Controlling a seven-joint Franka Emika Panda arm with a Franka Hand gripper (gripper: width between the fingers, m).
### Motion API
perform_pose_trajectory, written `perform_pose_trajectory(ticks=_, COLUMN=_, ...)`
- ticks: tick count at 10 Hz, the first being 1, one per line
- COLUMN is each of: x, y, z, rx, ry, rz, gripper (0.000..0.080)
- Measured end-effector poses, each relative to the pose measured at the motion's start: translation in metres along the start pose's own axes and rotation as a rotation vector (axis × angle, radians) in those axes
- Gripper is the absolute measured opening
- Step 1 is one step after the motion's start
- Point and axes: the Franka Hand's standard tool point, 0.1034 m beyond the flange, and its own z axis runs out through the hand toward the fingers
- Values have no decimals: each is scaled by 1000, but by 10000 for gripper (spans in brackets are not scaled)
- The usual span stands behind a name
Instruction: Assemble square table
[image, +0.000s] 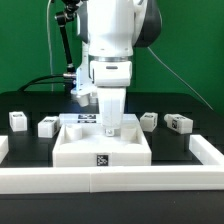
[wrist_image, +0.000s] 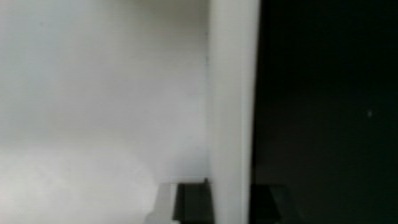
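Note:
The square table's large white slab (image: 90, 147) lies at the middle of the black table, with a black-and-white tag (image: 102, 160) on its near edge. My gripper (image: 110, 130) points straight down onto the slab's far part. In the wrist view the slab (wrist_image: 98, 90) shows as a pale surface ending in a brighter white edge strip (wrist_image: 233, 90), with black table beyond. The gripper (wrist_image: 231, 205) has that strip between its two dark fingers (wrist_image: 192, 205), shut on it. Short white tagged legs (image: 47, 126) lie loose on both sides of the slab.
Two legs (image: 18, 121) lie toward the exterior view's left and two more (image: 148, 120) (image: 179, 123) toward its right. Long white border rails (image: 110, 186) run along the front and both sides (image: 210, 150). The marker board (image: 84, 118) lies behind the slab.

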Motion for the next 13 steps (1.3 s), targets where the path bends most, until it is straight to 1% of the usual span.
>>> perform_pose_trajectory(ticks=5, x=42, y=27, z=3, rx=-24, ry=28, rz=-33, gripper=60)
perform_pose_trajectory(ticks=9, x=71, y=48, z=1, rx=-18, ry=29, rz=-17, gripper=60)
perform_pose_trajectory(ticks=10, x=79, y=48, z=2, rx=0, ry=24, rz=-12, gripper=60)
perform_pose_trajectory(ticks=11, x=84, y=48, z=1, rx=11, ry=19, rz=-7, gripper=60)
perform_pose_trajectory(ticks=13, x=84, y=48, z=1, rx=10, ry=18, rz=7, gripper=60)
